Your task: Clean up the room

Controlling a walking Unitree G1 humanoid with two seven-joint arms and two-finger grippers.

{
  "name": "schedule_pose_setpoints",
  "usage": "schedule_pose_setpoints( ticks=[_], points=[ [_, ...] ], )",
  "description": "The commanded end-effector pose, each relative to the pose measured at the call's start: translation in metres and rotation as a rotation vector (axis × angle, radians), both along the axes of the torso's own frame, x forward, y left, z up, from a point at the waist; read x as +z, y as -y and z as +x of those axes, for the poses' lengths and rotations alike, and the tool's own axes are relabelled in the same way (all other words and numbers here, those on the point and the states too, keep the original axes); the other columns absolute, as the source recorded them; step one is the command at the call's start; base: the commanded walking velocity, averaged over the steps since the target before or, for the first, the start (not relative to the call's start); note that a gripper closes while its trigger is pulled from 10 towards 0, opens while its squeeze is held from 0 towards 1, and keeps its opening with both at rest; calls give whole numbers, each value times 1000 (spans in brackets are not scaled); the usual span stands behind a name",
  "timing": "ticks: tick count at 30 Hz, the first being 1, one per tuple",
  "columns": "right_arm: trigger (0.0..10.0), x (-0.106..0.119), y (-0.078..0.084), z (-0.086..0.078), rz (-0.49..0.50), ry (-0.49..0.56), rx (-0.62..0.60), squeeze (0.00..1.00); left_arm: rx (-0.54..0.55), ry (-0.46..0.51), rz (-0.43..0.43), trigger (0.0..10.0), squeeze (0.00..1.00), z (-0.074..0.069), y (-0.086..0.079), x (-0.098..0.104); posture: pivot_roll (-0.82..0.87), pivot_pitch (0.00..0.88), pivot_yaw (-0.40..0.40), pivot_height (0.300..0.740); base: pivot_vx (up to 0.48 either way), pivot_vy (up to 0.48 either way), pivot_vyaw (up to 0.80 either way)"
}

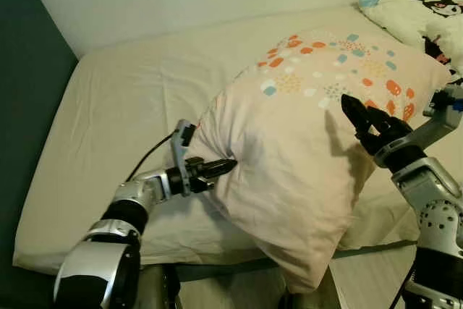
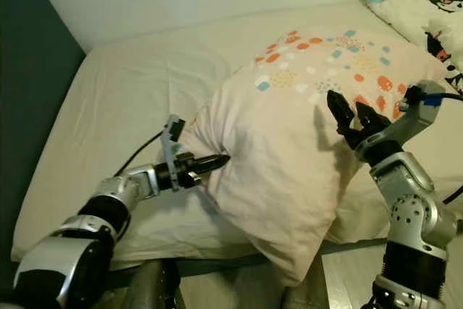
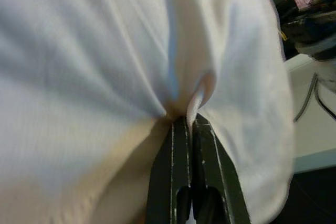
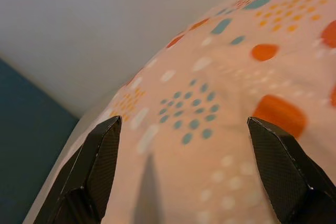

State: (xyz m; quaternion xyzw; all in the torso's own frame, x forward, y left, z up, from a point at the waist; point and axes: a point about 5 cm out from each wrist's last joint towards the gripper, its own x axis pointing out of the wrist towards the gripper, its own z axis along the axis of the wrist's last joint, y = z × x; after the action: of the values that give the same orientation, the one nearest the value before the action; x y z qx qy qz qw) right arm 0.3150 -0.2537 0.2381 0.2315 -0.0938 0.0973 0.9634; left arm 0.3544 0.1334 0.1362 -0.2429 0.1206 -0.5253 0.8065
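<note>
Pillow (image 1: 304,142) on bed (image 1: 123,113), left edge pinched in clenched left tool (image 1: 221,168), right tool (image 1: 359,117) spread wide at right side.

The left silver arm reaches forward and to the right, forearm nearly level, a black cable looping off its wrist. Its left hand (image 1: 219,168) has the two long black fingers (image 3: 185,182) pressed flat together, a fold of pale cloth caught between their tips. The right silver arm rises from the lower right, elbow bent, wrist angled up and inward. Its right hand (image 1: 360,116) points level, forward and to the left, with the fingers (image 4: 97,166) spread wide apart.
</note>
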Motion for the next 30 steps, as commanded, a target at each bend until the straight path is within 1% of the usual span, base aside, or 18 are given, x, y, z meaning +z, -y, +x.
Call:
schedule_pose_setpoints(
  ticks=[1, 4, 5, 7, 8, 10, 11, 12, 14, 15, 16, 17, 18, 22, 25, 26, 28, 30],
  points=[
    [10000, 0, 0, 3, -1, -2, -10, 0, -18, -34, -18, 0, 0, -11, -19, -9, -79, 242, 67, 532, 0, 0, 0],
    [10000, 0, 0, 4, 0, 0, -10, 0, -23, -34, -18, 0, 0, -15, -24, -10, -79, 242, 67, 532, 0, 0, 0],
    [10000, 1, -1, 5, 1, 2, -8, 0, -28, -37, -20, 0, 0, -20, -29, -12, -76, 232, 55, 532, 0, 0, 0],
    [10000, 3, -3, 9, 0, 6, 3, 0, -42, -45, -17, 0, 0, -39, -43, -17, -71, 227, 48, 532, 0, 0, 0],
    [10000, 3, -3, 9, 0, 6, 3, 0, -42, -45, -17, 0, 0, -39, -43, -17, -71, 227, 48, 532, 0, 0, 0],
    [10000, 3, -6, 12, -2, 6, 16, 0, -77, -53, 1, 0, 0, -59, -51, -21, -61, 210, 28, 532, 0, 0, 0],
    [10000, 4, -8, 15, -6, 8, 26, 0, -122, -62, 25, 0, 0, -78, -56, -22, -54, 206, 23, 532, 0, 0, 0],
    [10000, 4, -8, 15, -6, 8, 26, 0, -122, -62, 25, 0, 0, -78, -56, -22, -54, 206, 23, 532, 0, 0, 0],
    [10000, 5, -10, 17, -7, 9, 32, 0, -164, -73, 42, 0, 0, -94, -58, -22, -54, 203, 20, 532, 0, 0, 0],
    [10000, 5, -10, 17, -7, 9, 32, 0, -164, -73, 42, 0, 0, -94, -58, -22, -54, 203, 20, 532, 0, 0, 0],
    [10000, 6, -10, 19, -8, 13, 36, 0, -222, -94, 55, 0, 0, -114, -59, -18, -49, 199, 17, 532, 0, 0, 0],
    [10000, 7, -11, 20, -8, 17, 41, 0, -284, -117, 65, 0, 0, -133, -58, -15, -47, 196, 16, 532, 0, 0, 0],
    [10000, 7, -11, 20, -8, 17, 41, 0, -284, -117, 65, 0, 0, -133, -58, -15, -47, 196, 16, 532, 0, 0, 0],
    [10000, 8, -11, 22, -11, 23, 48, 0, -374, -156, 39, 0, 0, -167, -47, -4, -43, 193, 16, 532, 0, 0, 0],
    [10000, 9, -11, 24, -13, 26, 50, 0, -406, -179, -46, 0, 0, -188, -33, 9, -41, 191, 17, 532, 0, 0, 0],
    [10000, 9, -11, 24, -13, 26, 50, 0, -406, -179, -46, 0, 0, -188, -33, 9, -41, 191, 17, 532, 0, 0, 0],
    [10000, 9, -12, 25, -12, 28, 51, 0, -383, -183, -122, 0, 0, -192, -23, 15, -41, 191, 17, 532, 0, 0, 0],
    [10000, 8, -13, 26, -12, 28, 52, 0, -305, -150, -101, 0, 0, -191, -15, 12, -36, 190, 17, 532, 0, 0, 0]
  ],
)
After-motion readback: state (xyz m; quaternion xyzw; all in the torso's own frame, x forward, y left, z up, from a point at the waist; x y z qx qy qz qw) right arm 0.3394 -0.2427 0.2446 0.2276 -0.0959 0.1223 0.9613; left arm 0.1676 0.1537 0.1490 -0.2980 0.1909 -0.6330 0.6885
